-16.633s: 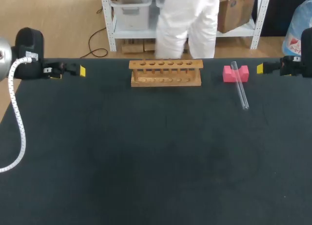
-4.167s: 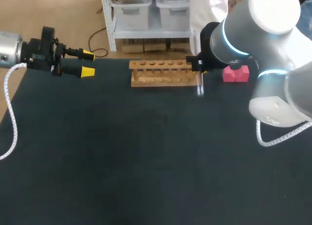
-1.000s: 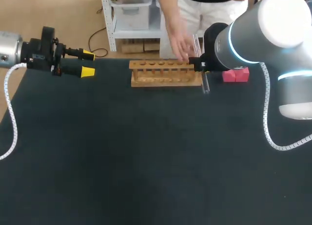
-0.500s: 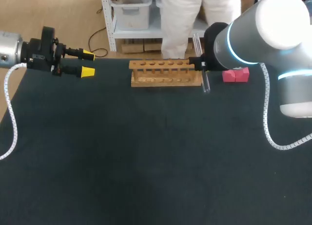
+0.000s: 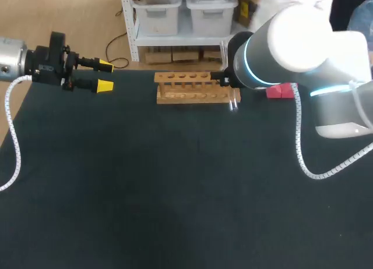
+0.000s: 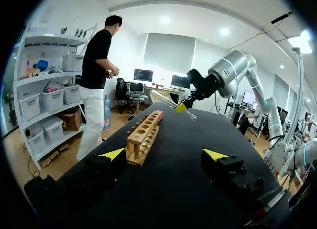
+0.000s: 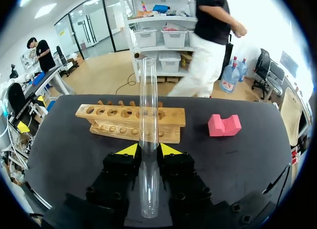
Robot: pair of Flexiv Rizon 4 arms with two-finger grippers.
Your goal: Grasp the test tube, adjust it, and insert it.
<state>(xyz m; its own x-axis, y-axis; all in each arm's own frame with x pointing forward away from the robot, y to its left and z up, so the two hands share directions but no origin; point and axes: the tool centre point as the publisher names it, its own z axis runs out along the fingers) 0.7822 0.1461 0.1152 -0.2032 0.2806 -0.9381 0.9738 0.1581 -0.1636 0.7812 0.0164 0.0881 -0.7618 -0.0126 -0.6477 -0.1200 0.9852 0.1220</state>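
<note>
Since half a second ago, the right arm has been swung to the left, so the test tube (image 7: 148,100) has been carried from just past the right end of the rack (image 5: 192,88) to a spot over that end. The tube is clamped between the yellow tips of the right gripper (image 7: 144,150) and is gripped near its middle, so a long part sticks out ahead of the fingers. It is held off the surface (image 5: 186,193) and, in the left wrist view, is seen tilted rather than upright. That tilt is judged to need correcting before a hole can be entered. The holes at the right end of the rack are judged the nearest targets, and none is seen filled.

A pink block (image 5: 281,92) lies just beyond the right end of the rack, beside the arm and out of the tube's path. The left gripper (image 5: 105,74) is held spread wide and empty at the far left corner, well apart from the rack. Nothing is seen between the tube and the holes.
</note>
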